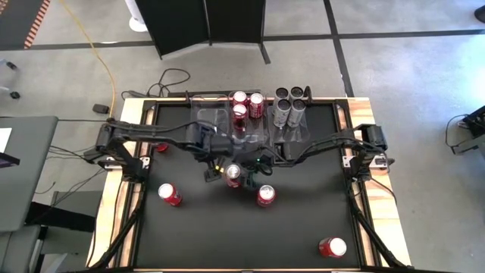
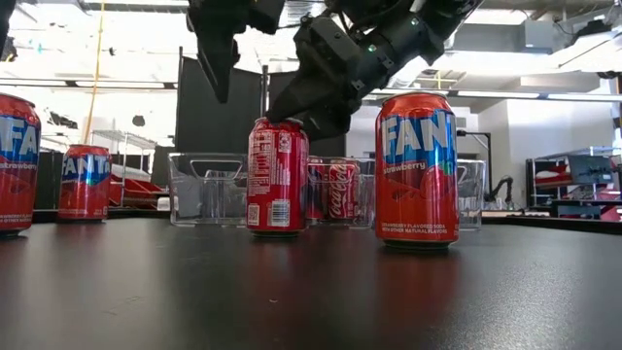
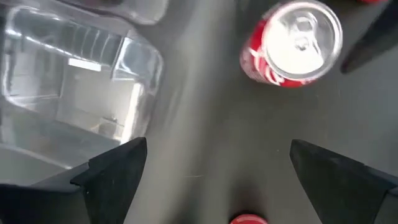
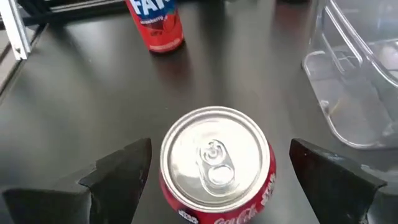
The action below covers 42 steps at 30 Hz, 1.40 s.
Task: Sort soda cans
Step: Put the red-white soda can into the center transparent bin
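Several soda cans dot the black table.

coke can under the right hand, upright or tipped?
Upright. The Coke can shows its silver top square to the right wrist view, between the right hand's open fingers; in the low view it stands on its base.

Bright overhead light (left wrist blurred)

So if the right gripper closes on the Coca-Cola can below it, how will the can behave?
The Coca-Cola can stands upright between the right gripper's open fingers, so a centred squeeze probably won't tip it. Its smooth round wall could slip or dent under a hard pinch. If knocked over, it would likely roll across the flat table.
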Motion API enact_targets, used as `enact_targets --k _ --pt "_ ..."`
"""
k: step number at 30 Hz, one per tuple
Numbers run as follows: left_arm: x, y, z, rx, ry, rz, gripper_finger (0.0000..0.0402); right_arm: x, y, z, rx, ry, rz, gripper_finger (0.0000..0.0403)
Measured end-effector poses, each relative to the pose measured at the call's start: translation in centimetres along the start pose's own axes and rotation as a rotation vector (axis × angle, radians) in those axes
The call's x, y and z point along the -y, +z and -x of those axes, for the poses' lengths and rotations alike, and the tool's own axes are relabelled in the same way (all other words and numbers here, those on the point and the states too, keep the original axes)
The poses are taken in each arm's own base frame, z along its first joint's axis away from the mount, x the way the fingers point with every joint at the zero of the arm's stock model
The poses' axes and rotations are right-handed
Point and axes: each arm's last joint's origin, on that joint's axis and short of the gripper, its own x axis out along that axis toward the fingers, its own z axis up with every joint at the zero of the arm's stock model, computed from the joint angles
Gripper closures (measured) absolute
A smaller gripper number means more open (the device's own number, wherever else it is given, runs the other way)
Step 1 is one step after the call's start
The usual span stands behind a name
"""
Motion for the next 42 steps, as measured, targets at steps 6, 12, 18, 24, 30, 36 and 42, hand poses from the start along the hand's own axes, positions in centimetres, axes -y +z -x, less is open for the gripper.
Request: enact_targets --k 6,12,18,24,30,36,42 --pt "-1.5 -0.9 2.1 0.065 0.014 0.105 0.0011 0.3 -0.2 0.0 -0.025 -0.002 -0.004 0.0009" --pt "-2.6 -2.3 4.7 0.139 -0.013 0.228 0.0011 0.3 -0.2 0.0 -0.023 0.000 0.027 0.0009" --pt "-3.4 -3.7 6.9 0.221 -0.055 0.320 0.0011 0.3 -0.2 0.0 -0.025 0.028 0.093 0.0010" --pt "-3.6 -4.1 7.6 0.243 -0.076 0.323 0.0011 0.4 -1.2 -1.8 -0.050 0.052 0.139 0.0010" --pt "-3.5 -4.4 7.6 0.215 -0.072 0.341 0.0011 0.5 -0.4 -1.7 -0.033 0.047 0.079 0.0030" --pt "-3.8 -4.9 7.5 0.177 -0.004 0.334 0.0011 0.9 0.2 -1.5 -0.025 0.036 0.031 0.0112" --pt "-4.0 -5.3 7.4 0.154 0.045 0.302 0.0011 0.8 1.1 -0.3 -0.063 0.026 0.025 0.0137"
